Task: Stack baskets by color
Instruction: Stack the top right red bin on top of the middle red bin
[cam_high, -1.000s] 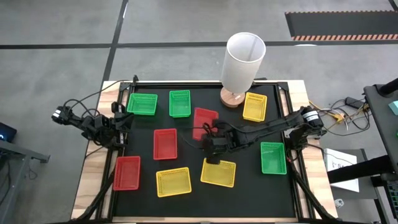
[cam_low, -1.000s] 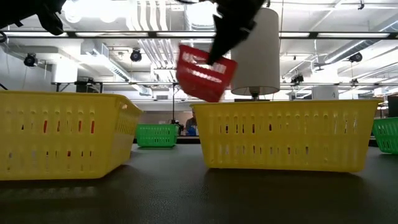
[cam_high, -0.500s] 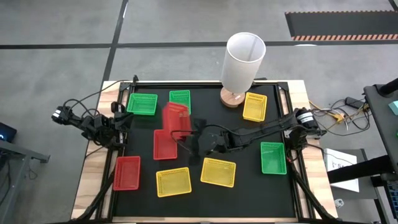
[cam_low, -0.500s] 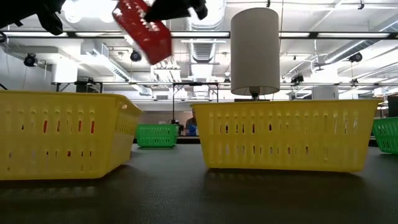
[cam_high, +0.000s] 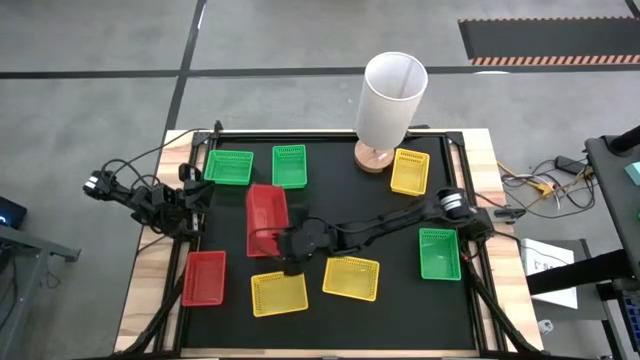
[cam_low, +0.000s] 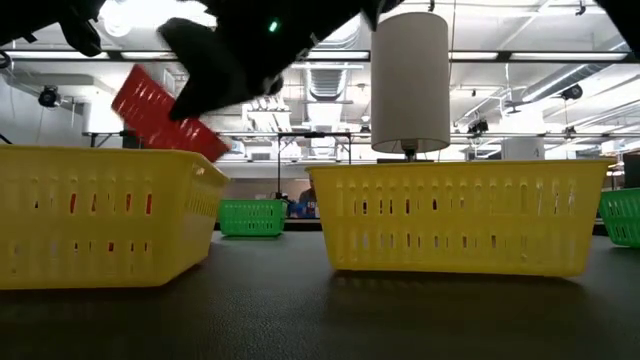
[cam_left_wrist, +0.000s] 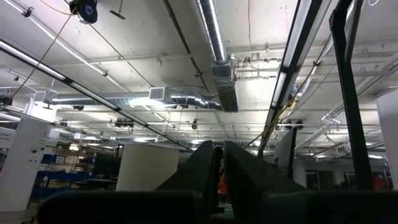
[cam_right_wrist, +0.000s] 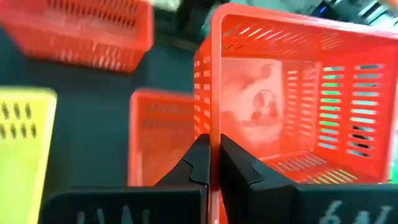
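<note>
We see the right tool (cam_high: 290, 243) pinching one wall of a red basket (cam_high: 266, 207), basket lifted off the bench (cam_high: 400, 300) and tilted, long axis running away from the tool toward the green baskets (cam_high: 289, 166), left tool (cam_high: 190, 200) pressed together, parked at the bench's left edge

No legible text, label or number anywhere (baskets included)

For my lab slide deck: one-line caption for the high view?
Right gripper carries a red basket above another red basket, left arm parked at the table edge.
</note>
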